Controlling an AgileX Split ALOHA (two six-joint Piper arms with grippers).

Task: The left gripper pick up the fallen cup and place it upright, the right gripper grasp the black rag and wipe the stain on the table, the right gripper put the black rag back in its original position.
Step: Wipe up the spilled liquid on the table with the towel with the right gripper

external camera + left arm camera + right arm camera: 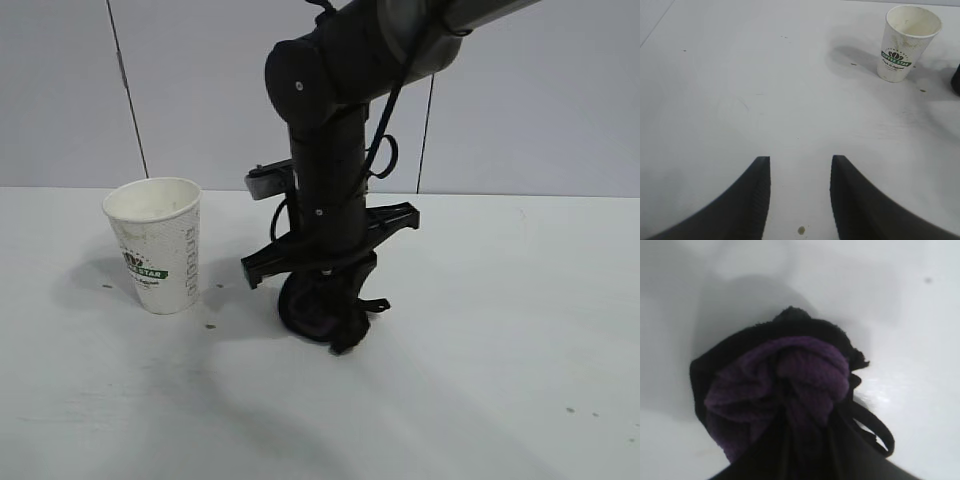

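Cup (156,244): upright, left of frame, near right arm; knock-over risked if arm swings that way.
Black rag (318,308): pinched in nearly closed right gripper (330,305) jaws, pressed on table (480,350), centre frame; slippage risked.
Left gripper (799,200): jaws half open, empty.

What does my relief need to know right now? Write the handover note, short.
Left gripper: open, empty, parked above the table, away from the cup.
Right gripper: shut on the rag, pressing it to the table right of the cup.
Done: cup stands upright.
A small brown spot shows near the left gripper.
Left: finish wiping, then return the rag to its place.
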